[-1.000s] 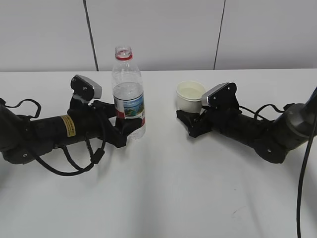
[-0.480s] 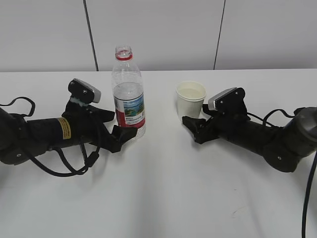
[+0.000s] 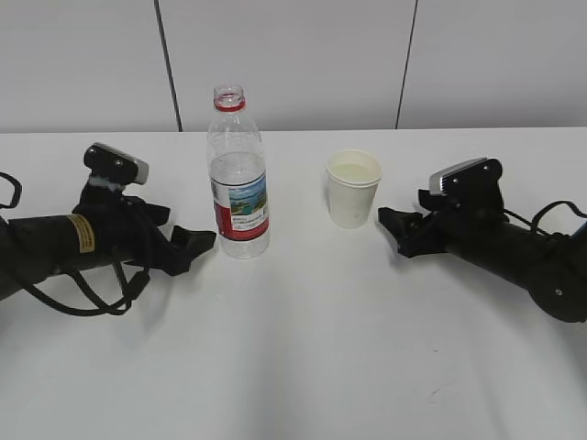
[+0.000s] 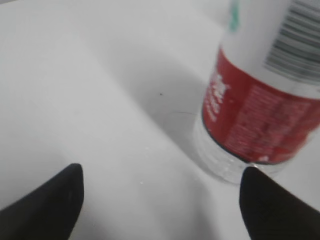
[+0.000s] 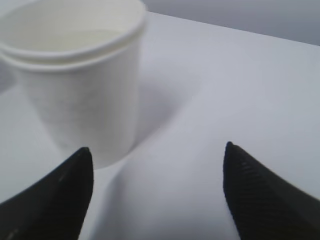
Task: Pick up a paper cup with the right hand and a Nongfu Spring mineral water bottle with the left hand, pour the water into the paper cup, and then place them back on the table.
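Both arms have drawn back since the earlier frames: a second ago each pincer sat against its object, and now both stand clear of them. Your left pincer (image 3: pixel 197 240) lies low on the counter (image 3: pixel 303 367), just beside the Nongfu Spring mineral water bottle (image 3: pixel 238 179) without touching it; the left wrist view shows its two fingers spread wide with nothing between them, the bottle's base off toward the right finger. Your right pincer (image 3: pixel 393 223) is likewise parted and empty, near the paper cup (image 3: pixel 353 188) but apart from it; in the right wrist view the cup stands off toward the left finger.

Placement: bottle and cup both stand upright on the counter, well apart from each other, each on the side of the arm that serves it. Judged from this arrangement, both have been set down and released, and the arms lie low so that they can slide away without knocking either one.

Contents: the bottle is uncapped, with only its red neck ring at the mouth, and its water (image 3: pixel 237 170) reaches roughly mid-height, just above the label. The cup's interior shows a pale flat surface below the rim, which reads as poured water, though the pictures are too soft to confirm it.
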Robot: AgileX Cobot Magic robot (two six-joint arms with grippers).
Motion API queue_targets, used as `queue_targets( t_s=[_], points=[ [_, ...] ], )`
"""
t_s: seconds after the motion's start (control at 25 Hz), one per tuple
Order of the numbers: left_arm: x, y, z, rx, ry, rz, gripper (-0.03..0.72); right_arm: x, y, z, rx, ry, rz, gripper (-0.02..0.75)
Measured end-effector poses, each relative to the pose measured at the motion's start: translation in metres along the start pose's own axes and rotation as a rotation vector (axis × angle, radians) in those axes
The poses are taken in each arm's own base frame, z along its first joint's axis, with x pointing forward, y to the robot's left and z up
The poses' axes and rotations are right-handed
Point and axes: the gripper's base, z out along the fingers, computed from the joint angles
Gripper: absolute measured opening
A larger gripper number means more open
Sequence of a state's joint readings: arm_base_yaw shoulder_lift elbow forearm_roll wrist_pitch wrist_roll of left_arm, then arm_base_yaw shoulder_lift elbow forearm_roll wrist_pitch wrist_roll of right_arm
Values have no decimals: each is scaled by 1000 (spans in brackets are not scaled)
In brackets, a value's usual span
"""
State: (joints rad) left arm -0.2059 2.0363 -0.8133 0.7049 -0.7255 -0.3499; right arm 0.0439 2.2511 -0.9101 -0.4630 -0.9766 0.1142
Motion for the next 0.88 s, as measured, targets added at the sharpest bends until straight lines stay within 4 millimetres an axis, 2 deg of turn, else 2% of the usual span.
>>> queue_targets(
  t_s=[0.16,0.36,0.52,0.68,0.88],
  points=[
    [-4,21,-10,-87,-26,-58,568,4,-33,-11,118,-4,53,596],
    [-4,58,-26,-292,-83,-127,568,5,-67,-25,269,-51,123,596],
    [-2,78,-35,-431,-87,-114,568,5,-73,-28,319,-63,152,594],
    [-6,94,-36,-503,-43,-149,568,4,-74,-28,334,-59,161,594],
    [-27,115,-29,-530,139,-182,568,-17,-80,-38,380,16,185,594]
  ],
)
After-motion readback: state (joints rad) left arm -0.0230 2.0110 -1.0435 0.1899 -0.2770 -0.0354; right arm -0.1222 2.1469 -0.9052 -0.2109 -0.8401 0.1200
